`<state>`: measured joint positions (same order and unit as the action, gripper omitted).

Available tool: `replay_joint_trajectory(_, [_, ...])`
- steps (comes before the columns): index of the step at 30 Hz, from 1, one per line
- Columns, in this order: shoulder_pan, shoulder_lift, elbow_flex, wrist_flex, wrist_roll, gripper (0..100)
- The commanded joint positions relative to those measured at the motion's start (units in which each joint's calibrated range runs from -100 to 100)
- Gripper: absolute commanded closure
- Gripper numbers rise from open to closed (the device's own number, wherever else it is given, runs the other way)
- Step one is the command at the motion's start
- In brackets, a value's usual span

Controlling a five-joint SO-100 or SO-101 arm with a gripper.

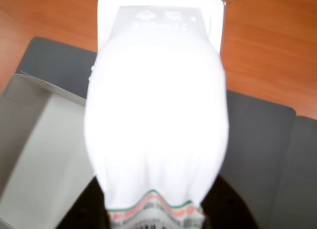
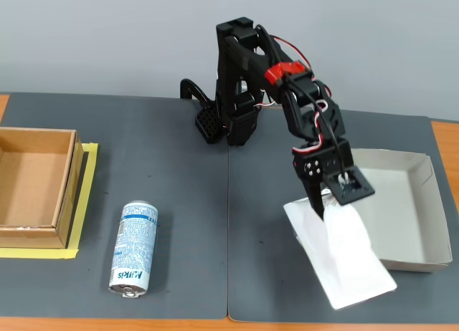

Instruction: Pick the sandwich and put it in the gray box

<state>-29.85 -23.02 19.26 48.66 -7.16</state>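
Observation:
My gripper (image 2: 326, 208) is shut on the label end of the sandwich (image 2: 344, 256), a white wedge-shaped plastic package with a flat rim. The package slants down from the jaws toward the table's front edge, partly over the front-left corner of the gray box (image 2: 423, 202). I cannot tell whether its far end touches the mat. In the wrist view the sandwich (image 1: 156, 115) fills the middle, overexposed, with the dark fingers (image 1: 81, 211) beside its printed end. The gray box (image 1: 44, 140) lies at the left of that view, with nothing on its visible floor.
A deeper brown cardboard box (image 2: 32, 188) on yellow tape stands at the left edge in the fixed view. A blue-white can (image 2: 134, 248) lies on the dark mat (image 2: 179, 188) to the right of it. The arm's base (image 2: 222, 120) is at the back centre. Wooden table (image 1: 277, 40) shows beyond the mat.

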Motion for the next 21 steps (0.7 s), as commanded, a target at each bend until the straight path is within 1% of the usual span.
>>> replay_joint_trajectory(1, [-0.3,-5.4,-1.6,0.1,0.0,98])
replay_joint_trajectory(10, [-6.1,-8.3,-2.6,-0.7,-0.1,98])
replay_joint_trajectory(15, [-9.4,-6.7,-6.8,-0.7,-0.1,98])
replay_joint_trajectory(21, [-12.9,-0.8,-12.0,-0.7,-0.1,98])
